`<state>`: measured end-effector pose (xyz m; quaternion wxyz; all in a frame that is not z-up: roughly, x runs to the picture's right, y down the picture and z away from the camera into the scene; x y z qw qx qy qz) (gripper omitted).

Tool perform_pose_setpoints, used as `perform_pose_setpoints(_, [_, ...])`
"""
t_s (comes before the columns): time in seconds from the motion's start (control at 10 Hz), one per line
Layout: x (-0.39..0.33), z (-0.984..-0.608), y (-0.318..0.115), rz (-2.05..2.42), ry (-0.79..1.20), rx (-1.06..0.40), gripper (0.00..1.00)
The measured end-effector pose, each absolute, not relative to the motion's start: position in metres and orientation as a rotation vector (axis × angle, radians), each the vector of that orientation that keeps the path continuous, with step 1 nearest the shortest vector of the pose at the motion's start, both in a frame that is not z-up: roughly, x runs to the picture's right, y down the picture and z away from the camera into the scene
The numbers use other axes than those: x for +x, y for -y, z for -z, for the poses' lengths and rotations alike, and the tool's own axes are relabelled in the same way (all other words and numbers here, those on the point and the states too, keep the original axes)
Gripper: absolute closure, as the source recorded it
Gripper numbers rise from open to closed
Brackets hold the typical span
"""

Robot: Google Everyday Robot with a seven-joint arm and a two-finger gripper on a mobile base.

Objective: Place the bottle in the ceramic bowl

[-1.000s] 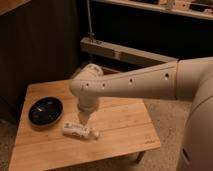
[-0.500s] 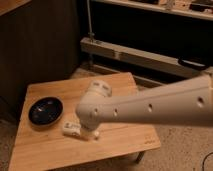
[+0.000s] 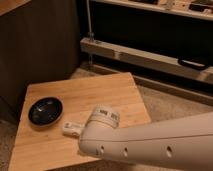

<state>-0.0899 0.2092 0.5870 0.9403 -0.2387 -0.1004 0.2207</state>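
Right now the end effector sits well above the bench (image 3: 115,90), tucked behind the wrist (image 3: 104,117), so I can't see it directly. It stands part open, and nothing I see says it holds anything. The bottle (image 3: 71,128) lies flat on the wood just left of the end effector. Only one end pokes out from under the arm, so I can't see the rest. The bowl (image 3: 45,110) is further left of the end effector and a little beyond it, near the bottle but not touching, with nothing in it that I can make out.

My judgement is that this is the grasp step, with the carry and drop not yet begun. The risks come from that blind spot. If the closing lands toward one end, the slim, round bottle may roll or squirt out sideways, perhaps against the bowl. If I press down too far, the end effector may jam on the wood. A weak pinch could let the bottle slip on the lift, so it falls short of the bowl or clips its rim.
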Motion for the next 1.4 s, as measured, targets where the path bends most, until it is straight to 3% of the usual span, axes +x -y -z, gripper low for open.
perform_pose_setpoints(0.4, [-0.084, -0.623, -0.171, -0.388, 0.282, -0.49, 0.35])
perform_pose_setpoints(0.9, [-0.047, -0.709, -0.091, -0.296, 0.353, -0.507, 0.35])
perform_pose_setpoints(1.4, [-0.044, -0.719, -0.086, -0.284, 0.356, -0.513, 0.35])
